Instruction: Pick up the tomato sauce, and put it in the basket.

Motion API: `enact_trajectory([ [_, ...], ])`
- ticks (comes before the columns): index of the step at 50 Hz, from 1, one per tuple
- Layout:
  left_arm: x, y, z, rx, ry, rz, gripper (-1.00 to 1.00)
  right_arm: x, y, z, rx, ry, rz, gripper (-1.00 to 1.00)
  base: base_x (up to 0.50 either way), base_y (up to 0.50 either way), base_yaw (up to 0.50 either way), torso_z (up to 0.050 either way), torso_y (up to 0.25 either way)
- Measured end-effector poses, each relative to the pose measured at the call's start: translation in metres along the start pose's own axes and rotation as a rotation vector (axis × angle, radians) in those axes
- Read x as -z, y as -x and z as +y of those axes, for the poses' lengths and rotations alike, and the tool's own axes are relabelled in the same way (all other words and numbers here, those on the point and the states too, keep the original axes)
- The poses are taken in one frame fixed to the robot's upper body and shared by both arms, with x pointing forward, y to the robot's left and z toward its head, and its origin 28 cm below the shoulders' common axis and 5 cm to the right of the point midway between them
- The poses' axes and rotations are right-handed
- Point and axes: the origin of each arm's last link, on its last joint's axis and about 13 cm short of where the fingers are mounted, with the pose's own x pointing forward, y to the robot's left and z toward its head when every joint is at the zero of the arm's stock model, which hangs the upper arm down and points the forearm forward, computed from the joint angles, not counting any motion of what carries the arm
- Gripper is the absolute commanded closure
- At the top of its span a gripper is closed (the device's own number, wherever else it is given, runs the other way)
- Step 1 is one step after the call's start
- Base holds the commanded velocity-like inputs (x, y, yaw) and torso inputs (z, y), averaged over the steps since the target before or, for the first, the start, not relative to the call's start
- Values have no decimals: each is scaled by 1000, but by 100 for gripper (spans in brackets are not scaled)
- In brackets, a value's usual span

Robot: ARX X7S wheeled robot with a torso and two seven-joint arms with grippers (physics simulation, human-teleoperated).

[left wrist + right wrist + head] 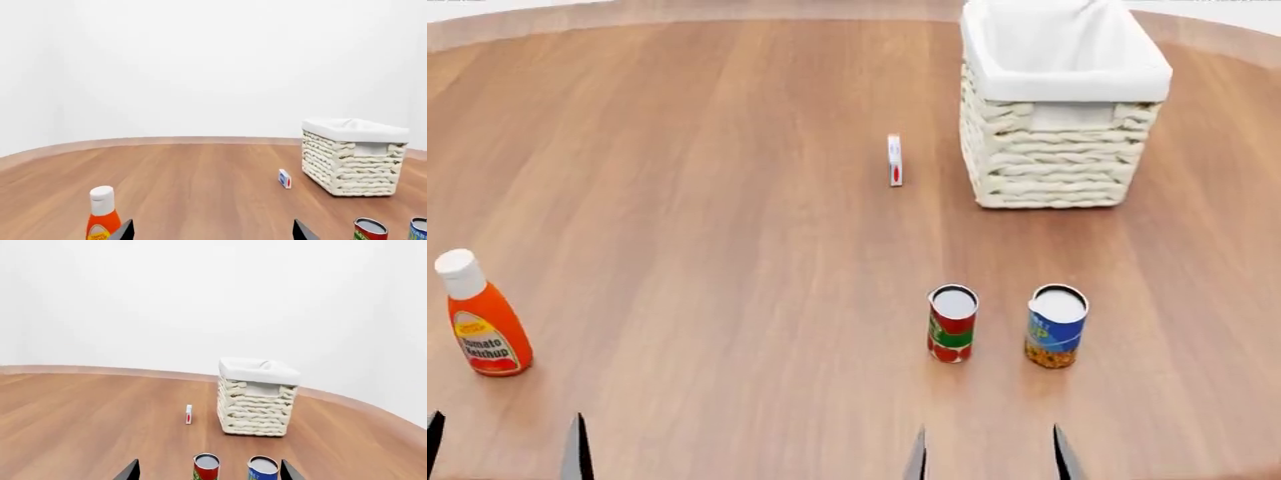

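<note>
**Red-and-green tin untouched – both tools wide open**

Red-and-green labelled, silvery-topped small cylindrical tin of tomato sauce stands upright on the brown wood-grain desk, near the robot's edge and right of centre. Just beside it, apart, not touching, on its right: a blue-and-yellow can of like size. Don't mix them up. The tall cream-white woven wicker basket w/ white cloth liner sits further back and slightly right, well apart from both cans, its opening facing up; no contents visible in the part of its inside that shows.

Right tool – only the two dark finger tips show at the bottom edge of the head view, spread wide, nothing between them. It's low and short of the sauce tin, roughly lined up w/ the gap between the two cans. Left tool likewise released and empty, over by the orange squeeze bottle of ketchup w/ white cap. A small white-red-blue box stands on edge left of the basket, out of the way.

Handling, as a guess: tin is rigid, prob. moderately heavy for its size, smooth label so maybe a bit slippery. Best hold is across the body at about mid-height, fingers either side, approx. square to the axis. Risk: the outer finger clipping the blue can as it comes in.
</note>
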Motion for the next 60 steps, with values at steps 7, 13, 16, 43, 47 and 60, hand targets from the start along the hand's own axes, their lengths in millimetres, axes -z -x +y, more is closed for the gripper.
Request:
enact_trajectory([
  [7,-8,2,0,2,8,-26,-100,-10,6,-1,-14,2,-47,-100,500,0,0,0,0],
  [13,-12,3,0,5,12,-39,-100,-14,8,-2,-28,-4,-62,-100,500,0,0,0,0],
  [16,-13,4,1,5,14,-42,-100,-15,9,-3,-32,-7,-65,-100,500,0,0,0,0],
  [43,-13,6,2,10,25,-46,-100,-15,12,-3,-63,-33,-59,-100,500,0,0,0,0],
  [47,-12,6,2,9,28,-44,-100,-15,12,-2,-65,-36,-57,-100,500,0,0,0,0],
  [60,-9,4,2,11,32,-33,-100,-14,12,-1,-72,-49,-50,-100,500,0,0,0,1],
])
